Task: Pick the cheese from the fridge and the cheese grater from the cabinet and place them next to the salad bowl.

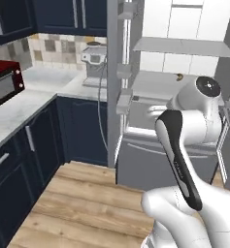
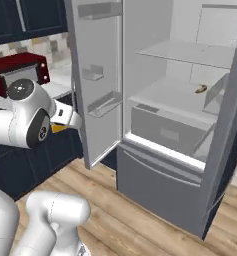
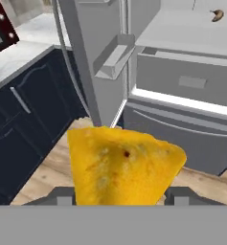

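Note:
A yellow-orange wedge of cheese (image 3: 122, 167) fills the lower middle of the hand view, and my gripper (image 3: 119, 197) is shut on it, one dark fingertip (image 3: 61, 196) on each side. In the right base view the hand (image 2: 65, 119) hangs left of the open fridge door (image 2: 97, 80), with a sliver of cheese (image 2: 58, 128) under it. The fridge (image 1: 179, 97) stands open, showing pale shelves (image 2: 185, 52) and a drawer (image 2: 165, 130). Navy wall cabinets (image 1: 63, 14) hang at the upper left. The cheese grater and the salad bowl are out of view.
A small curved brown item (image 2: 200, 88) lies on a fridge shelf. A red oven (image 1: 5, 80) and a coffee machine (image 1: 94, 60) stand on the pale counter (image 1: 34, 94) above navy base cabinets (image 1: 43, 140). Wooden floor (image 1: 87, 203) lies in front.

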